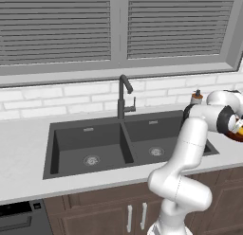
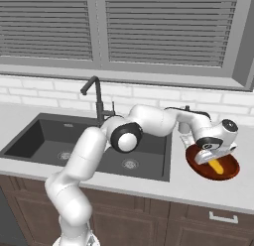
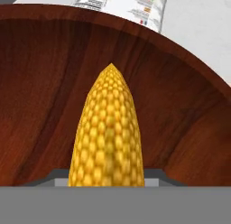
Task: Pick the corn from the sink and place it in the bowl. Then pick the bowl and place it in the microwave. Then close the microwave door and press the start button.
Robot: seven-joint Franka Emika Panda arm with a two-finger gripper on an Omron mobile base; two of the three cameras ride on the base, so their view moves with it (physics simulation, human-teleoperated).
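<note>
corn (image 3: 108, 133): yellow cob, seen end-on in hand view, pointed tip toward bowl's far wall; lies inside the bowl. In right base view it's a yellow stub (image 2: 216, 165) poking out under the hand, over the bowl's inside.
bowl (image 2: 229, 169): reddish-brown, glossy, on counter just right of sink; wood-grain inner wall (image 3: 40, 96) wraps round the corn in hand view. Left base view: just a sliver at right edge (image 1: 237, 135), behind the wrist.
gripper (image 2: 212, 159): down over the bowl, hand tilted, right at the corn. Fingertips hidden by corn & hand; can't tell if jaws grip the cob or stand off it.
arm (image 2: 84, 160): rises from lower left in right base view, bends across sink's right basin, reaches to the bowl.
sink (image 1: 71, 144): dark grey, 2 basins, round drain in each; both basins bare of items.
faucet (image 1: 123, 99): black, tall, behind the divider btwn basins.
counter (image 1: 23, 139): light grey, runs round sink.
bottle (image 1: 196, 97): small, dark cap, at back of counter near the wall, behind arm's elbow; labelled white container (image 3: 122, 6) shows just past bowl rim in hand view, prob. same item, can't confirm.
wall: white brick tile (image 1: 47, 99), window w/ closed grey blinds (image 1: 57, 25) above.
cabinets (image 2: 149, 222): dark brown doors under counter.
</note>
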